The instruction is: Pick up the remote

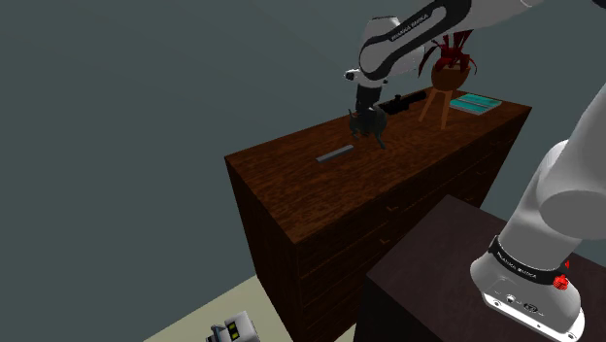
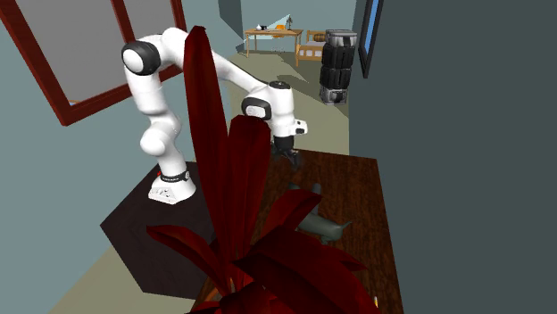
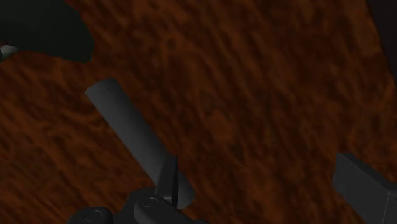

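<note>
The remote [image 1: 335, 153] is a flat grey bar lying on the dark wooden dresser top [image 1: 291, 189]. In the shoulder view my black gripper [image 1: 367, 126] hangs just above the wood, a little to the right of the remote. In the wrist view the remote [image 3: 130, 137] runs slantwise and its near end is hidden behind one fingertip [image 3: 169, 183]. My gripper [image 3: 264, 191] is open, with bare wood between the fingers; the remote lies beside that finger, not between the two. The second exterior view has the gripper [image 2: 290, 159] low over the dresser.
A long black object [image 1: 403, 100] lies further along the dresser. Beyond it are a red plant on a small wooden stool [image 1: 450, 73] and a teal book [image 1: 474, 102]. Red leaves [image 2: 232, 205] crowd the second exterior view's foreground. My stand [image 1: 437, 282] sits beside the dresser.
</note>
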You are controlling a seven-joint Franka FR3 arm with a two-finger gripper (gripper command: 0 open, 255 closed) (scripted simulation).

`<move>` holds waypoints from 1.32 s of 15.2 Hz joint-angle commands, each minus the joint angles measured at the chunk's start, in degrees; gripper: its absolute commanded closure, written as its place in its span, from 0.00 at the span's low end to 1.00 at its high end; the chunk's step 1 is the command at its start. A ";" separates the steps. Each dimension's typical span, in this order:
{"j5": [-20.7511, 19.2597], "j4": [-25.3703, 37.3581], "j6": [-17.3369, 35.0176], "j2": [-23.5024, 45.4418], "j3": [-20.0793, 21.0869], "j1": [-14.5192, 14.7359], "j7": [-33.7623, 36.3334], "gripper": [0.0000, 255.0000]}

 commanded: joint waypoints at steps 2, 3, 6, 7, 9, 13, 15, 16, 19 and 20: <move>1.89 4.35 2.43 7.01 -0.01 0.21 -7.16 0.00; 2.50 5.87 3.12 9.30 0.19 0.10 -9.38 0.00; 4.04 10.82 4.80 16.08 1.23 -0.49 -15.62 0.00; 4.42 12.58 5.25 18.30 1.70 -0.75 -17.55 0.00; 4.95 16.27 5.98 22.70 2.71 -1.31 -21.16 0.00; 5.13 22.51 6.70 29.52 4.46 -2.18 -26.23 0.00; 5.37 22.29 7.86 30.47 4.62 -2.29 -26.39 0.00; 5.50 22.20 8.43 30.95 4.70 -2.35 -26.47 0.00; 5.87 22.00 10.12 32.46 4.96 -2.53 -26.71 0.00; 6.07 21.94 10.99 33.27 5.10 -2.63 -26.84 0.00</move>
